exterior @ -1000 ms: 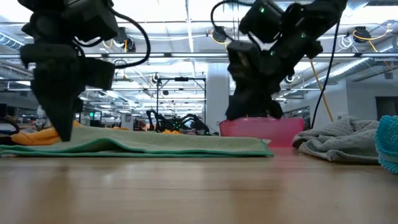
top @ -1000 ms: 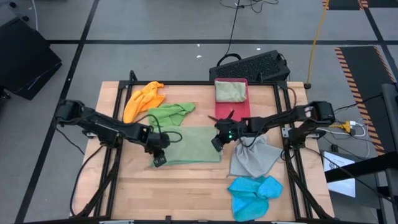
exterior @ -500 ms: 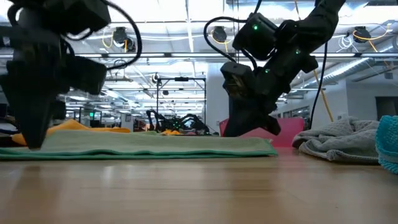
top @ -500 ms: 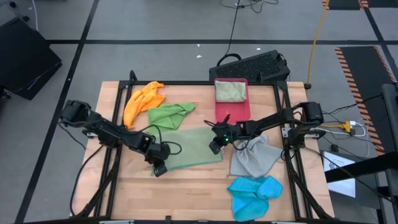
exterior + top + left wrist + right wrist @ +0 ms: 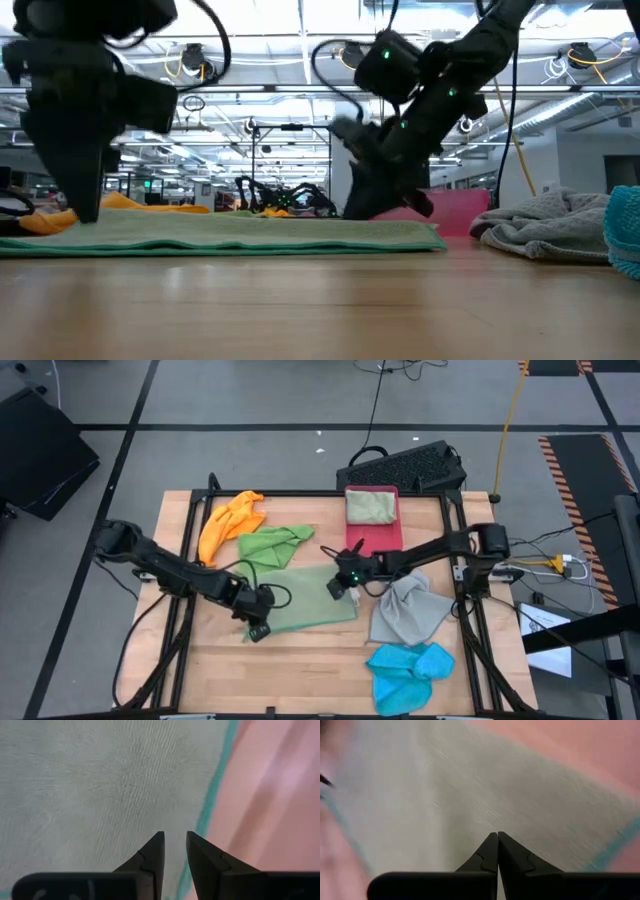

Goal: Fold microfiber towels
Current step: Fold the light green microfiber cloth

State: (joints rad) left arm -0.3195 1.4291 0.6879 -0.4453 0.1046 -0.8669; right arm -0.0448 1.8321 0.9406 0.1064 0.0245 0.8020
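Lying flat in the middle of the desk (image 5: 300, 660) is the sage towel (image 5: 310, 598), and both arms are down over it. The left tool (image 5: 258, 622) sits at the towel's near left corner, its fingers (image 5: 155, 851) a little apart with the towel's teal hem just beside them; I can't tell if any cloth is caught between them. The right tool (image 5: 338, 586) is at the far right corner, tips pressed together right against the cloth; whether it has a pinch of fabric I can't make out.

Behind the sage towel lies a crumpled bright green towel (image 5: 274, 544), and past that, toward the far left corner, an orange towel (image 5: 230, 520). A grey towel (image 5: 408, 612) is heaped just right of the sage one, under the right arm, with a blue towel (image 5: 408, 670) bunched near the front edge. The pink tray (image 5: 385, 538) at the far side holds one folded pale green towel (image 5: 369, 506). A dark case (image 5: 410, 465) lies beyond the desk on the floor.
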